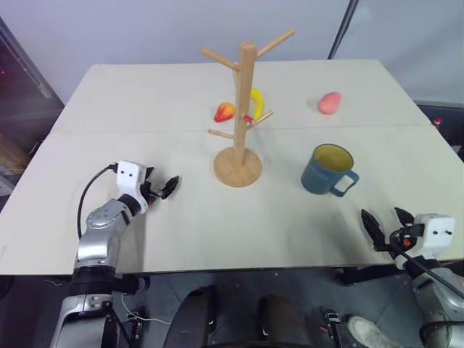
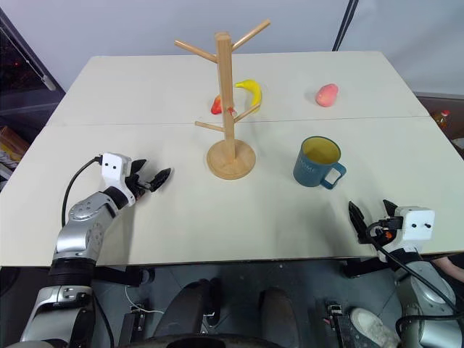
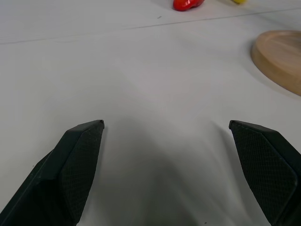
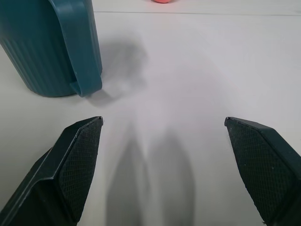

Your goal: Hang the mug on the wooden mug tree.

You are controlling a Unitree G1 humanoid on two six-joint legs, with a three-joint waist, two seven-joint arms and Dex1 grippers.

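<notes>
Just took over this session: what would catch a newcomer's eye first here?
The wooden mug tree stands tall mid-table, its pegs bare. The mug, teal with a yellow inside, sits upright to its right, handle toward the open right gripper at the near edge. The left gripper rests open on the other side.

**What you can't make out**

Behind the mug tree [image 1: 243, 109], its post covers part of the banana [image 1: 256, 101] and the red fruit [image 1: 225, 112], so you can't tell the fruit's kind. In the right wrist view, the mug [image 4: 51, 47] is cut off above; its lettering is unreadable.
</notes>
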